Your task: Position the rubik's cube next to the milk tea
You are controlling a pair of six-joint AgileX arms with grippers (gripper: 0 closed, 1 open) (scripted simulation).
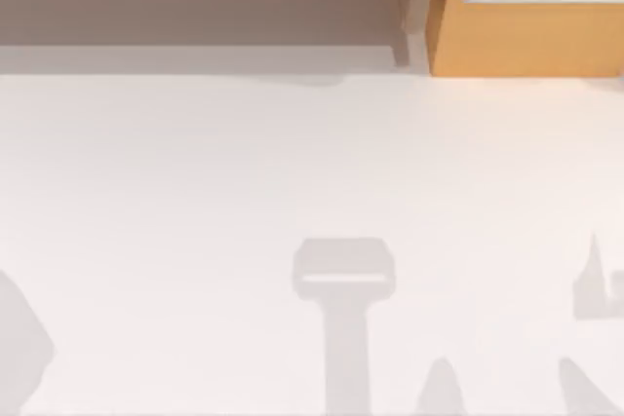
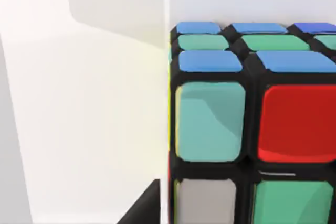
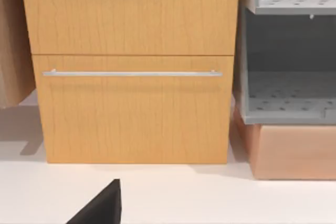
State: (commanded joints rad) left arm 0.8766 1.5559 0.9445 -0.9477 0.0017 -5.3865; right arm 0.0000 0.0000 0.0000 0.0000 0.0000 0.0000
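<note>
The rubik's cube (image 2: 247, 124) shows very close in the left wrist view, with blue and green tiles on top and teal, red, grey and green tiles on the near face. A pale cream upright surface (image 2: 94, 124) stands right against the cube's side; I cannot tell whether it is the milk tea. A dark piece of my left gripper (image 2: 143, 209) pokes in beside the cube's lower corner. A dark piece of my right gripper (image 3: 100, 207) shows low in the right wrist view, over the white table and facing the cabinet.
A white table (image 1: 195, 182) carries grey shadows of the arms along its front edge. An orange wooden cabinet (image 1: 526, 17) with a metal handle (image 3: 131, 73) stands at the back right. Grey perforated shelves (image 3: 289, 93) sit beside it.
</note>
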